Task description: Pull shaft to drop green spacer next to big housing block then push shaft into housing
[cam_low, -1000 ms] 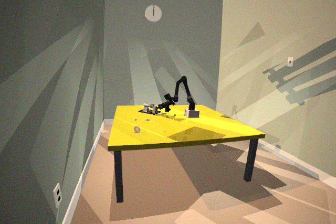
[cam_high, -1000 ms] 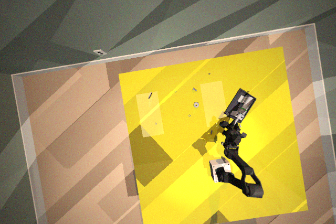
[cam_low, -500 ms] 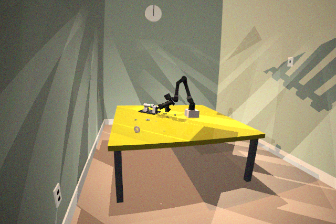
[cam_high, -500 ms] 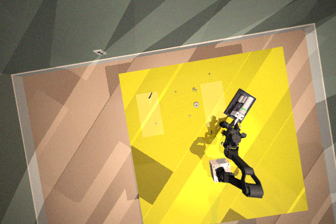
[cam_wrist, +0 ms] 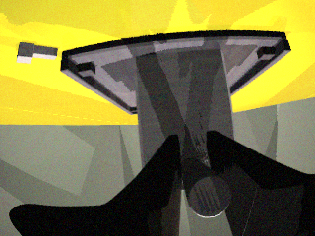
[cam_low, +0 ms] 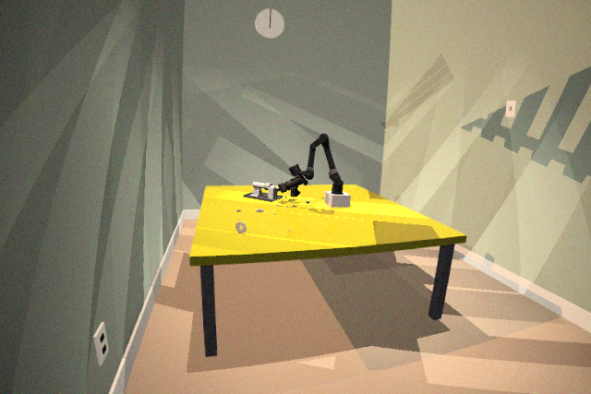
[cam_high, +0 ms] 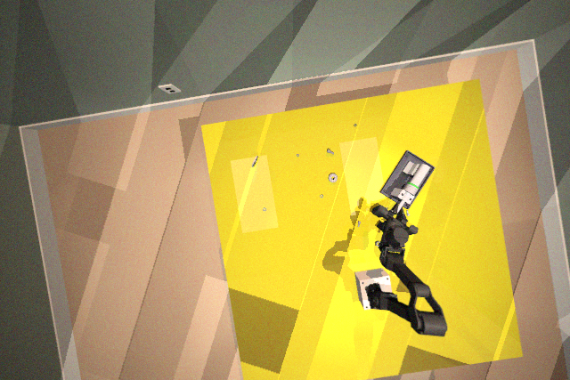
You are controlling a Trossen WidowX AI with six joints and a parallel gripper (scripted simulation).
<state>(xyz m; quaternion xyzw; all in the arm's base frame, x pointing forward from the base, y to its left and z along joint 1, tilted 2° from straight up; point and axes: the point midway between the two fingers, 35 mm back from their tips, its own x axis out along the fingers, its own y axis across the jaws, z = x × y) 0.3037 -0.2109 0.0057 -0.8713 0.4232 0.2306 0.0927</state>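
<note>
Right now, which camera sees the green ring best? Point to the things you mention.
The top view: the green ring [cam_high: 412, 185] shows as a thin stripe across the white cylinder [cam_high: 419, 174] [cam_low: 260, 185]. The exterior view shows only a tiny green speck; the wrist view shows no green.

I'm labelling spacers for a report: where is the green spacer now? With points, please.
Top view: the thin green ring [cam_high: 412, 185] sits between the white cylinder [cam_high: 419, 174] and the white end block [cam_high: 404, 196].
</note>
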